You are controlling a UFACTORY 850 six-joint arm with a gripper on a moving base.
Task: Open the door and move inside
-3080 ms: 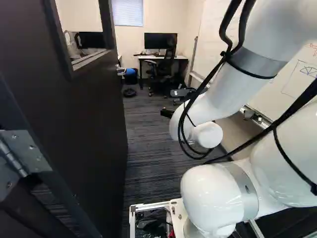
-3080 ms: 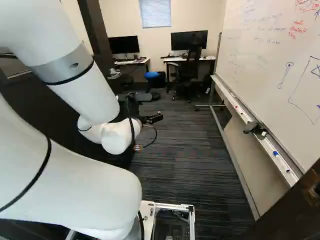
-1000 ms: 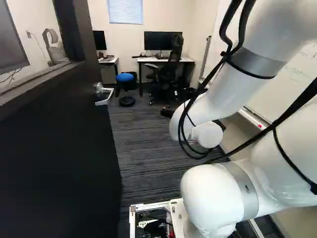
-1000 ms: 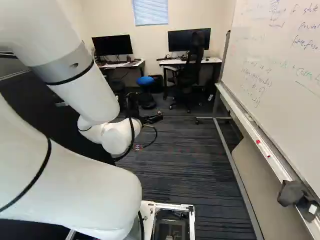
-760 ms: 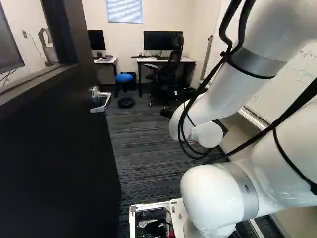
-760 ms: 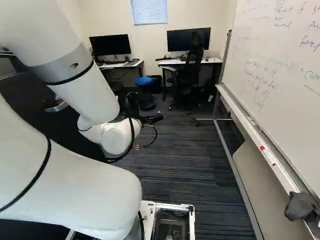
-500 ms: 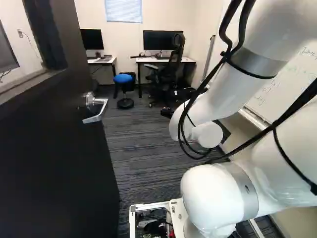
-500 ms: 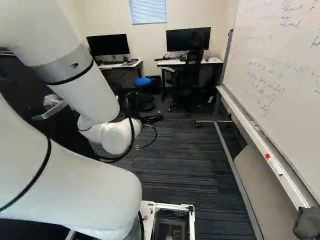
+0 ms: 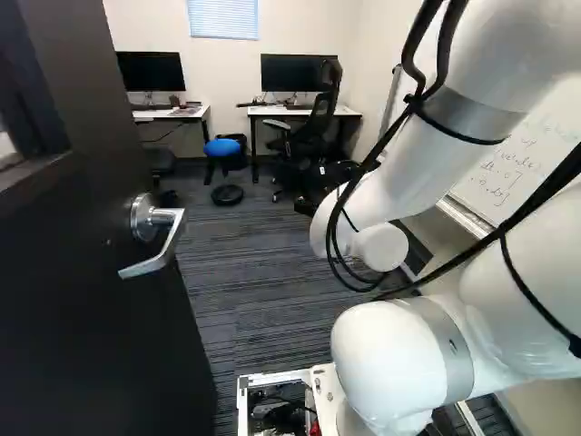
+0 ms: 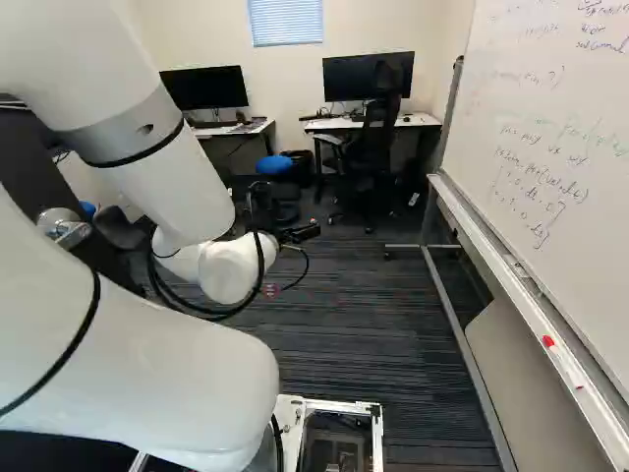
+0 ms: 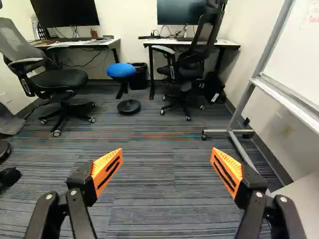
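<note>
OK so, going left to right: the dark door (image 9: 82, 318) is on the near left and it's standing open, swung in beside the way through. Its silver lever handle (image 9: 159, 250) faces the gap, just left of the carpet (image 9: 263, 272), and there's a space between the handle and the white arm (image 9: 404, 186).

Past that, far left, a mesh-back desk chair (image 11: 60, 79) is by the left counter (image 11: 82, 44), which has a black monitor (image 11: 65, 12) on it. Blinds (image 9: 222, 18) hang on the far wall between the 2 monitors. A stool with a blue seat (image 11: 121, 70) is just beside a black bin (image 11: 140, 77), between the 2 counters.

The tool (image 10: 300, 233) is out ahead over the carpet, right of the door. It's released: the wrist view has both fingers spread wide, orange pads (image 11: 107, 169) well apart with just carpet showing between them.

Far side again, the right counter (image 11: 227, 44) holds the other monitor (image 11: 182, 10), and a black office chair (image 11: 189, 62) is pulled up in front. All down the right there's a whiteboard (image 10: 541, 138) with writing on it, on a wheeled stand, plus a red thing (image 10: 547, 340) on its ledge.
</note>
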